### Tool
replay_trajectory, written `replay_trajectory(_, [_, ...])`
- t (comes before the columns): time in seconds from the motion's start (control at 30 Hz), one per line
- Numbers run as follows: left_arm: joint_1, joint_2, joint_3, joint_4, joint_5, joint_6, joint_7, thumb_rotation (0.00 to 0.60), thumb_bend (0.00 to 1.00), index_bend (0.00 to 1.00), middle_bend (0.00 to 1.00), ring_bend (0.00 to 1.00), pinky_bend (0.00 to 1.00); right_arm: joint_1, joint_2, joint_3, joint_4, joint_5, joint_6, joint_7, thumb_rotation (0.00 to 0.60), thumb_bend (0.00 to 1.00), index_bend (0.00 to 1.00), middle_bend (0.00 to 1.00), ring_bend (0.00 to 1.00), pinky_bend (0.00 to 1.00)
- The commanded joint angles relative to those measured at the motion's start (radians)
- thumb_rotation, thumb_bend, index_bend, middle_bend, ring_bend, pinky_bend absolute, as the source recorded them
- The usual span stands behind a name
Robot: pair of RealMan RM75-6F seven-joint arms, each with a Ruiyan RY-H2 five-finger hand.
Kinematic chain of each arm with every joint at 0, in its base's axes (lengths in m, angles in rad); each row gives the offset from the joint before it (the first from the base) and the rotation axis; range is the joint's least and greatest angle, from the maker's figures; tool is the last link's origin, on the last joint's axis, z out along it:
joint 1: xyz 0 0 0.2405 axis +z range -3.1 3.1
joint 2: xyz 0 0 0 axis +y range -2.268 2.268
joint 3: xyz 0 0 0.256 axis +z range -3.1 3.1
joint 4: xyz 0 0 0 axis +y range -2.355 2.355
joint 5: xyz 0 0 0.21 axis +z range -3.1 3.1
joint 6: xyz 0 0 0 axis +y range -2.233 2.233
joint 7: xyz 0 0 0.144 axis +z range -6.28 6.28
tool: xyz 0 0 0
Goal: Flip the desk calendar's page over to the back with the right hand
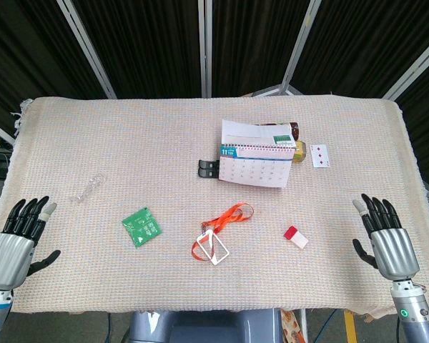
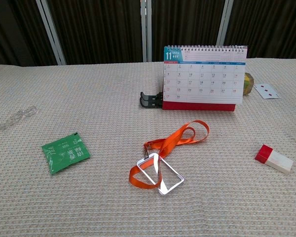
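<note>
Nearest the robot, the left hand (image 1: pixel 18 239) rests at the near left edge of the table (image 1: pixel 114 128), fingers extended and apart, holding nothing. The right hand (image 1: pixel 386 239) lies at the near right edge in the same posture, fingers spread and empty. Neither hand appears in the chest view.

Just beyond the hands, on the woven cloth covering the table: a green packet (image 1: pixel 142 226) to the left of centre; an orange lanyard (image 1: pixel 225 219) with a clear badge holder (image 1: pixel 216 247) near the centre, the strap looped around and through the holder's top; and a small red-and-white block (image 1: pixel 296 236) to the right. The badge holder appears to hold no card, though this cannot be told for certain.

Farther left, a clear chain-like object (image 1: pixel 88 189) lies alone.

At the far centre-right stands the desk calendar (image 2: pixel 204 78), upright on its red base, spiral binding on top, its front page showing a month grid marked 11. A black clip-like object (image 2: pixel 151 100) touches its left end. Behind its right end sit a yellowish object (image 2: pixel 248 84), partly hidden, and a playing card (image 2: pixel 266 91) lying flat.
</note>
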Motion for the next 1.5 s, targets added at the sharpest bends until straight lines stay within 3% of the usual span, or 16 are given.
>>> replay_trajectory(0.03, [0.0, -0.001, 0.0, 0.001, 0.0, -0.001, 0.001, 0.6, 0.07, 0.0, 0.0, 0.0, 0.0, 0.0, -0.001, 0.001, 0.0, -0.001, -0.001, 0.002, 0.6, 0.29, 0.02, 0.0, 0.0, 0.0])
replay_trajectory(0.23, [0.002, 0.001, -0.003, -0.001, -0.001, 0.007, -0.003, 0.6, 0.07, 0.0, 0.0, 0.0, 0.0, 0.007, -0.002, 0.01, -0.016, 0.007, -0.02, 0.02, 0.6, 0.29, 0.02, 0.0, 0.0, 0.0])
replay_trajectory(0.43, [0.002, 0.004, -0.009, 0.002, -0.005, 0.015, -0.022, 0.6, 0.07, 0.0, 0.0, 0.0, 0.0, 0.049, 0.0, 0.044, -0.129, 0.064, -0.106, 0.133, 0.6, 0.29, 0.02, 0.0, 0.0, 0.0])
replay_trajectory(0.6, [0.002, 0.01, -0.011, 0.001, -0.004, 0.02, -0.038, 0.6, 0.07, 0.0, 0.0, 0.0, 0.0, 0.108, -0.002, 0.099, -0.247, 0.18, -0.235, 0.2, 0.6, 0.28, 0.02, 0.0, 0.0, 0.0])
replay_trajectory(0.7, [0.002, 0.012, -0.01, -0.001, -0.002, 0.023, -0.043, 0.6, 0.07, 0.0, 0.0, 0.0, 0.0, 0.142, -0.011, 0.143, -0.297, 0.276, -0.308, 0.231, 0.6, 0.28, 0.03, 0.05, 0.0, 0.06])
replay_trajectory(0.77, [0.003, 0.014, -0.01, -0.002, -0.002, 0.024, -0.045, 0.6, 0.07, 0.0, 0.0, 0.0, 0.0, 0.156, -0.023, 0.168, -0.316, 0.328, -0.338, 0.258, 0.6, 0.28, 0.04, 0.12, 0.05, 0.12])
replay_trajectory(0.87, [0.005, 0.018, -0.012, -0.004, -0.003, 0.03, -0.054, 0.6, 0.07, 0.0, 0.0, 0.0, 0.0, 0.182, -0.057, 0.224, -0.334, 0.463, -0.399, 0.318, 0.6, 0.29, 0.07, 0.38, 0.36, 0.35])
replay_trajectory(0.97, [0.007, 0.021, -0.012, -0.005, -0.002, 0.035, -0.059, 0.6, 0.07, 0.0, 0.0, 0.0, 0.0, 0.206, -0.07, 0.251, -0.327, 0.571, -0.461, 0.325, 0.6, 0.29, 0.08, 0.53, 0.52, 0.46])
replay_trajectory(1.03, [0.008, 0.023, -0.013, -0.006, -0.002, 0.036, -0.062, 0.6, 0.07, 0.0, 0.0, 0.0, 0.0, 0.222, -0.078, 0.262, -0.312, 0.637, -0.493, 0.31, 0.6, 0.29, 0.08, 0.59, 0.57, 0.5])
replay_trajectory(1.23, [0.006, 0.023, -0.014, -0.008, -0.003, 0.033, -0.06, 0.6, 0.07, 0.0, 0.0, 0.0, 0.0, 0.267, -0.126, 0.29, -0.227, 0.813, -0.589, 0.302, 0.6, 0.29, 0.08, 0.68, 0.66, 0.52])
replay_trajectory(1.5, [0.003, 0.022, -0.016, -0.011, -0.006, 0.027, -0.055, 0.6, 0.07, 0.0, 0.0, 0.0, 0.0, 0.317, -0.197, 0.299, -0.117, 0.88, -0.681, 0.304, 0.6, 0.29, 0.08, 0.68, 0.66, 0.53])
